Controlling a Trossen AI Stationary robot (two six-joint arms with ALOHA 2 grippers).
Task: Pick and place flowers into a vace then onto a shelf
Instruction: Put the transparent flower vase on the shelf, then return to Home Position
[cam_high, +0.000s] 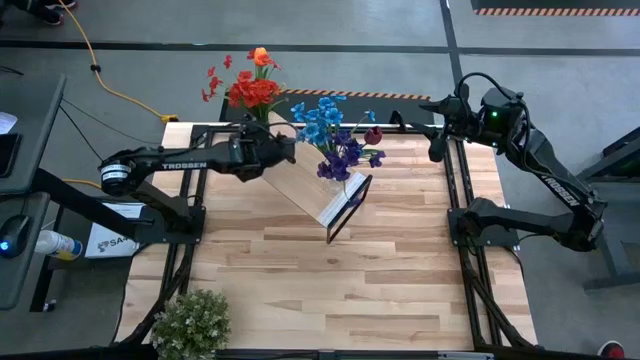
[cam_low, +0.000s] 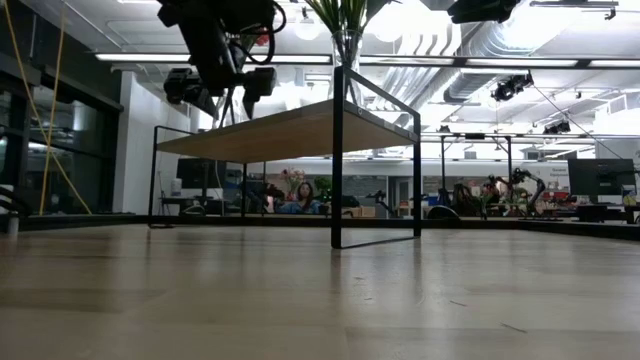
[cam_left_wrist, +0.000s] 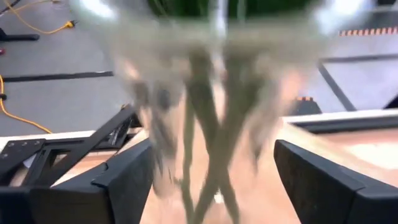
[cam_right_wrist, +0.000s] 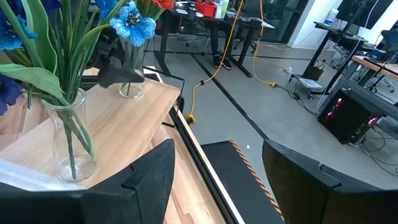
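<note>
From above, the shelf stands slanted on the far middle part of the tabletop. The left gripper is at the shelf's far left end, by a vase holding red and orange flowers. A second bunch, the blue and purple flowers, stands on the shelf nearer its right end. The right gripper waits at the far right edge of the table, apart from the shelf. A leafy clump sits at the near left corner.

At table height, the shelf shows as a wood board on black legs, with a glass vase on it and the left arm coming down on its left side.

Through the left wrist camera, the left gripper has its fingers spread to both sides of a blurred glass vase with green stems; I cannot tell if they touch it.

Through the right wrist camera, the right gripper is partly open and holds nothing. Two vases stand on the shelf: a near glass vase with blue flowers above, and a far vase at the other arm.
</note>
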